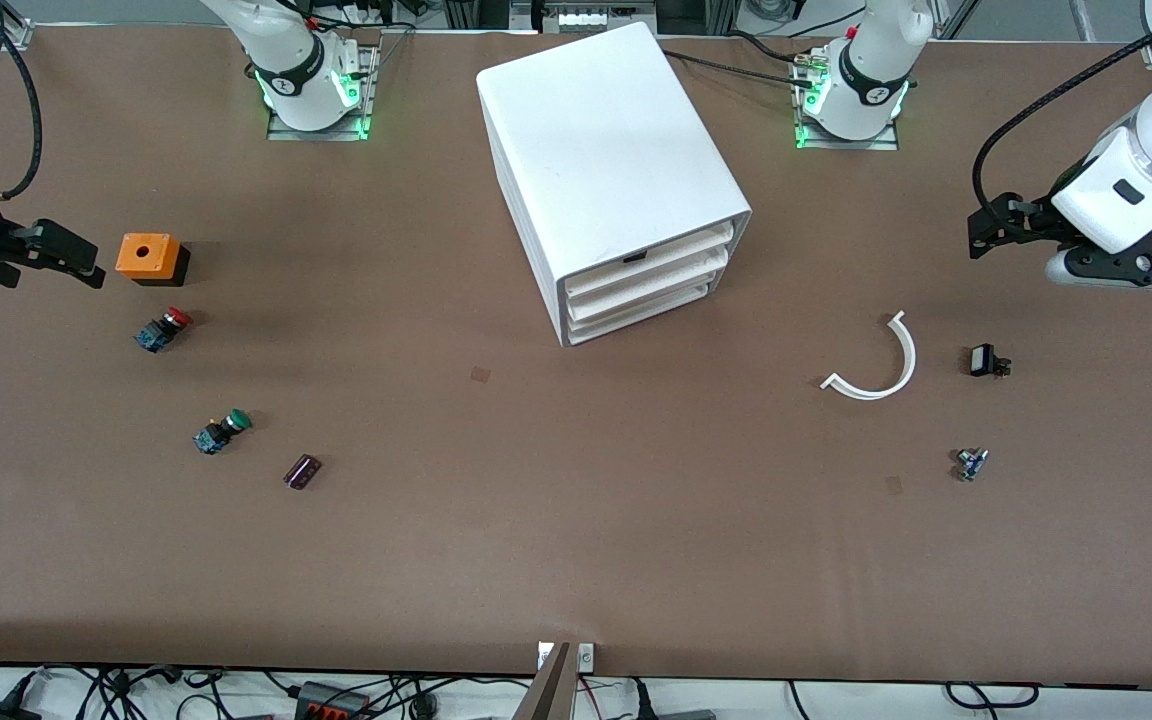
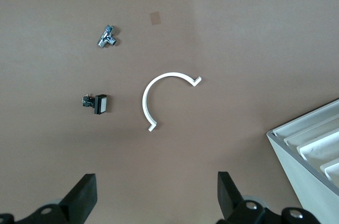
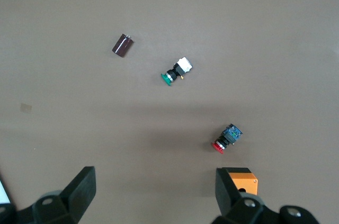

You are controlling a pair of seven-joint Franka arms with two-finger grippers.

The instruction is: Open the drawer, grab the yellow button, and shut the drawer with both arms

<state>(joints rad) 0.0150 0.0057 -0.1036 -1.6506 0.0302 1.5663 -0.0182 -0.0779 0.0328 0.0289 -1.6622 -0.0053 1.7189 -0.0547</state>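
Note:
A white cabinet [image 1: 606, 140] stands mid-table between the two arm bases, and a corner of it [image 2: 312, 144] shows in the left wrist view. All three of its drawers are pushed in; the drawer [image 1: 671, 250] is the top one. The button is hidden. My left gripper [image 1: 986, 235] [image 2: 157, 192] hangs open and empty over bare table at the left arm's end. My right gripper [image 1: 56, 255] [image 3: 156, 187] hangs open and empty at the right arm's end, beside an orange box [image 1: 148, 257] [image 3: 241, 177].
Near the right gripper lie a red-capped button [image 1: 163, 329] [image 3: 226, 138], a green-capped button [image 1: 222, 430] [image 3: 176, 72] and a dark cylinder [image 1: 302, 471] [image 3: 122, 45]. Near the left gripper lie a white curved strip [image 1: 881, 365] [image 2: 159, 94], a black switch [image 1: 986, 361] [image 2: 98, 104] and a metal fitting [image 1: 971, 463] [image 2: 108, 37].

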